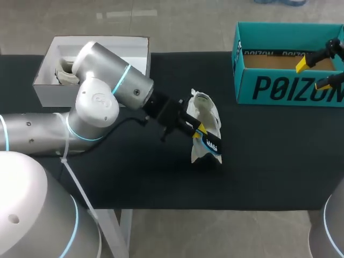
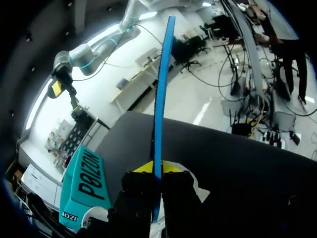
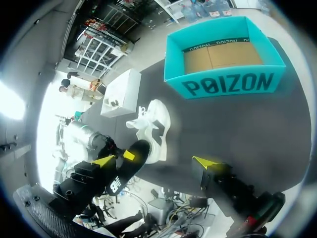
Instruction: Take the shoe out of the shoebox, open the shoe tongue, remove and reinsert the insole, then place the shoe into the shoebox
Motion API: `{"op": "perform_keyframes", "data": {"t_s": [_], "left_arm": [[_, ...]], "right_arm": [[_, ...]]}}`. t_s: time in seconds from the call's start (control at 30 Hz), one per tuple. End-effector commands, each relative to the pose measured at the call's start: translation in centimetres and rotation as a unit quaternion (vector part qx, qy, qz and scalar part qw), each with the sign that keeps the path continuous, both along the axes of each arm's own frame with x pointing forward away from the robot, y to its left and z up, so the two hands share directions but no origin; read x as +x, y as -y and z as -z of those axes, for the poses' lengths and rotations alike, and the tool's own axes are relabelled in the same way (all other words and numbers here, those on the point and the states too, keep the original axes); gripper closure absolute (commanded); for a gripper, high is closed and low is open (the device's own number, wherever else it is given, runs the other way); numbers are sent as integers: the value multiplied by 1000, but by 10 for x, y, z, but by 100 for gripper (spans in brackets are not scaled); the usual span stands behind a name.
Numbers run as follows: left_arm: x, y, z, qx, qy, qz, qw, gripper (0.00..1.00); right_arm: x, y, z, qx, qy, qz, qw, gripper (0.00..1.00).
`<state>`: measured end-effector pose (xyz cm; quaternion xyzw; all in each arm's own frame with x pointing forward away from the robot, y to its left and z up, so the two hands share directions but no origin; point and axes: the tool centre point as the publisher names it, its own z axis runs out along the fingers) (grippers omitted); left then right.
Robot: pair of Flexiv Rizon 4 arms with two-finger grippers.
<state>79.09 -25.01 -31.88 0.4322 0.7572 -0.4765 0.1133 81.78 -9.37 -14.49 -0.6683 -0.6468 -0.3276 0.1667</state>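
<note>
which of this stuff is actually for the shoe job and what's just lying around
For the job: white shoe, insole held in the left claw, teal shoebox.
Also for the job: white box at the table's far left corner.

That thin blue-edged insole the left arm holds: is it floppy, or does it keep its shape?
Probably fairly stiff: the insole juts straight from the left tool, pinched at one end, without drooping. Edge-on it looks very thin, so likely light and bendable under a push.
</note>
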Motion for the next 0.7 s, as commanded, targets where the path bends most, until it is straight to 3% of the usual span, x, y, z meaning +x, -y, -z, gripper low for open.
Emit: {"op": "perform_keyframes", "data": {"t_s": [0.03,0.33,0.7], "left_arm": [[6,12,16,-4,3,8,1000,100],[20,16,25,12,6,-4,1000,100],[41,1,34,24,-5,-58,998,100]], "right_arm": [[-1,0,0,-2,-1,2,1000,0],[-1,0,0,-2,-1,2,1000,0],[-1,0,0,-2,-1,2,1000,0]]}}
